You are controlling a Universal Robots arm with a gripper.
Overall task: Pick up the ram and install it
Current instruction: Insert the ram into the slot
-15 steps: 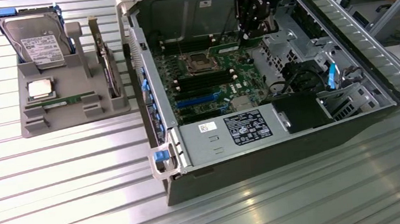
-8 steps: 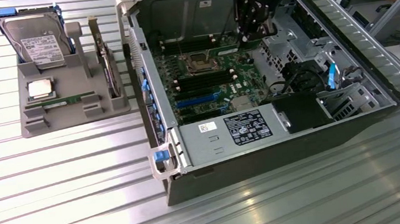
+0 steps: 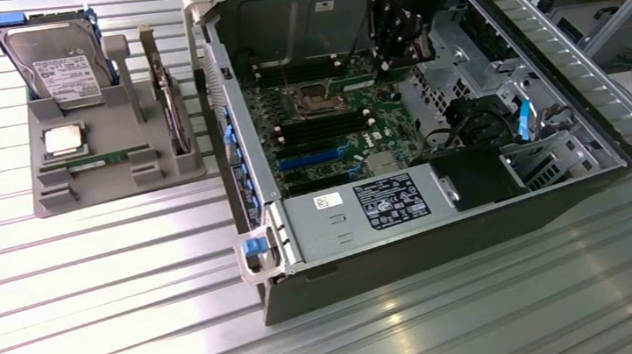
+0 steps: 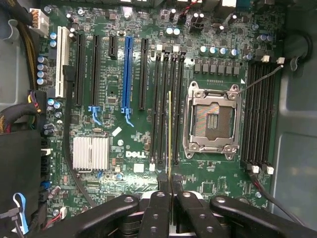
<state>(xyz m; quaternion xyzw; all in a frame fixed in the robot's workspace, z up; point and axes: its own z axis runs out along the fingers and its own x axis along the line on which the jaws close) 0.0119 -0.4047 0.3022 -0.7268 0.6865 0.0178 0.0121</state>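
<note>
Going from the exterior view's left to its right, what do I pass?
Hard drive standing in the grey tray, processor chip, open computer case, motherboard inside it, the hand above the board.

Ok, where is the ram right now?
In the wrist view, the ram stands edge-on in the shut end effector, over the black memory slots beside the empty processor socket, inside the open computer case.

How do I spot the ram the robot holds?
Look inside the open computer case at the green motherboard. Over its long black slots, beside the square silver socket, the gripper pinches the ram: thin green strip seen edge-on, unlike the black slots.
</note>
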